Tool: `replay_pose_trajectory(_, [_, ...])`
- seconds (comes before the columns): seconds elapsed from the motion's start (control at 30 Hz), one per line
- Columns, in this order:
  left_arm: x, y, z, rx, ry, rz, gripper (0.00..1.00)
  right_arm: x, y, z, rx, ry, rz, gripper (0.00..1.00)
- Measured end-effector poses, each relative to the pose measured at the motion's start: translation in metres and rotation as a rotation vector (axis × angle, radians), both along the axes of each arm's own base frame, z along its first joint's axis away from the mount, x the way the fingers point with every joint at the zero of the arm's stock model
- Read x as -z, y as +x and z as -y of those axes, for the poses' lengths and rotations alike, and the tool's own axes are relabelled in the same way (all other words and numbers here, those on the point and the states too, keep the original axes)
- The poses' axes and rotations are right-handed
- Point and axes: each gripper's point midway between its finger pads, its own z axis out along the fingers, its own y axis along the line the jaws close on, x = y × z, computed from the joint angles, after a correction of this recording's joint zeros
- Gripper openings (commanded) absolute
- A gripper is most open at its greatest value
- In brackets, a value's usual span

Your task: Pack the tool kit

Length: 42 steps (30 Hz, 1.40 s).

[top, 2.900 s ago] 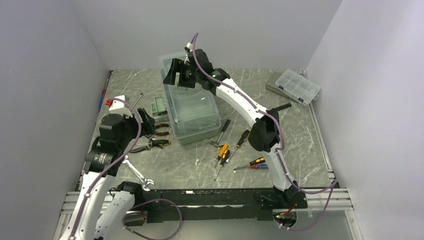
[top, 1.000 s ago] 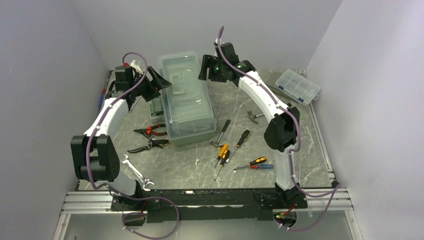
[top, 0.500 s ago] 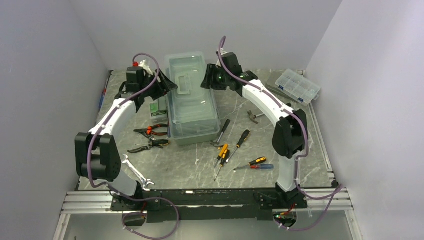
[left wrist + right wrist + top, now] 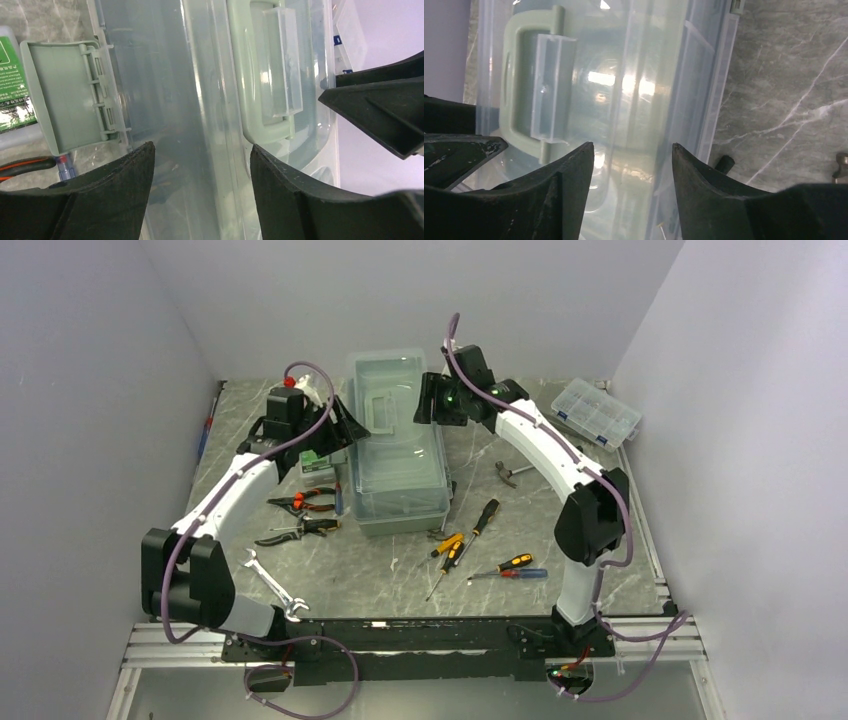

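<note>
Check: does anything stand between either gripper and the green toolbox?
Nothing visible does. The left gripper and right gripper flank the toolbox on opposite long sides, jaws apart, and each wrist view shows its translucent lid directly past the fingers.

- Toolbox [image 4: 398,445]: sage-green base and handle, with a translucent, colourless lid.
- Table [image 4: 380,575]: grey marble pattern with thin white veins.
- Screwdrivers [image 4: 448,545]: orange-and-black handles.
- Pliers [image 4: 305,503]: red-and-black handles.
- Wrench [image 4: 272,585]: plain silver.
- Arms [image 4: 235,490]: white links, black joints.

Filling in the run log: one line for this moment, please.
toolbox: lid down | left tool: open, left side | right tool: open, right side
</note>
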Motion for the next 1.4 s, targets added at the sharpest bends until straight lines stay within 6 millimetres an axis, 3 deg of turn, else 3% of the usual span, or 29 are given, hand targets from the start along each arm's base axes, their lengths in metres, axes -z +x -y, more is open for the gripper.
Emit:
replay_pose_trajectory(0.13, [-0.007, -0.001, -0.006, 0.003, -0.011, -0.013, 0.73, -0.014, 0.000, -0.006, -0.012, -0.024, -0.002, 0.63])
replay_pose_trajectory(0.27, [-0.015, 0.005, -0.029, -0.036, -0.029, -0.001, 0.73, -0.037, 0.003, -0.016, -0.020, 0.007, 0.041, 0.62])
replay_pose_trajectory(0.47, [-0.032, 0.006, -0.056, -0.077, -0.056, 0.035, 0.71, -0.052, 0.001, -0.046, -0.059, 0.065, 0.059, 0.58])
replay_pose_trajectory(0.73, [-0.037, 0.004, -0.057, -0.047, -0.084, 0.045, 0.71, -0.033, 0.000, -0.098, -0.094, 0.125, 0.004, 0.57])
replay_pose_trajectory(0.97, [-0.038, 0.005, -0.067, -0.061, -0.083, 0.049, 0.72, -0.030, -0.001, -0.128, -0.061, 0.166, -0.014, 0.55])
replay_pose_trajectory(1.2, [-0.032, 0.005, -0.070, -0.064, -0.074, 0.043, 0.73, -0.021, 0.009, -0.126, 0.064, 0.118, -0.007, 0.56])
replay_pose_trajectory(1.4, [-0.027, 0.003, -0.070, -0.064, -0.075, 0.031, 0.73, -0.021, 0.005, -0.133, 0.064, 0.124, -0.008, 0.54])
